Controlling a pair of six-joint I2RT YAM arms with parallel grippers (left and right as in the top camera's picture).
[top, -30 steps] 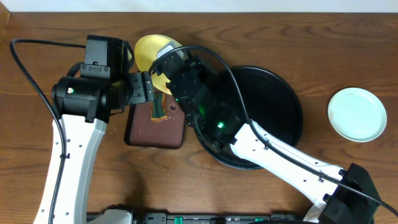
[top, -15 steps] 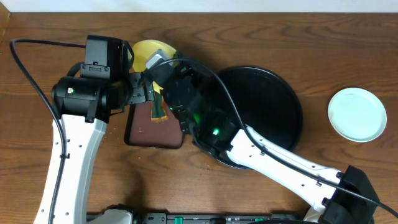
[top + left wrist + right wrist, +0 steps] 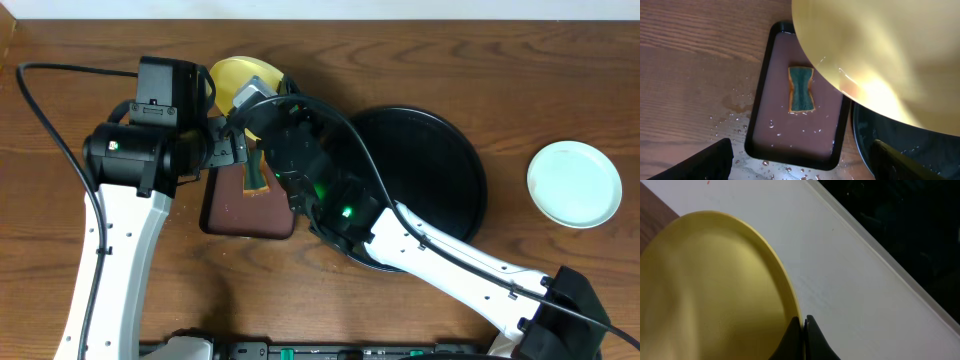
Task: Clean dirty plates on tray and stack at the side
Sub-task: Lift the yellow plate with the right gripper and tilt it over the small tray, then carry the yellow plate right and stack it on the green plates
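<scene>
Yellow plate [image 3: 715,290], rim tight between tips of right claw [image 3: 803,322]

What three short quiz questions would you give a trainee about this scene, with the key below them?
1. True or false: the right pincer is shut on the rim of the yellow plate.
2. Choose one. Where does the sponge lie?
A. on the yellow plate
B. in the brown rectangular tray
C. in the grip of the right pincer
3. How many plates show in the overhead view?

Key
1. True.
2. B.
3. Three: the yellow plate, the large black plate and the mint plate on the table at the right.
</scene>
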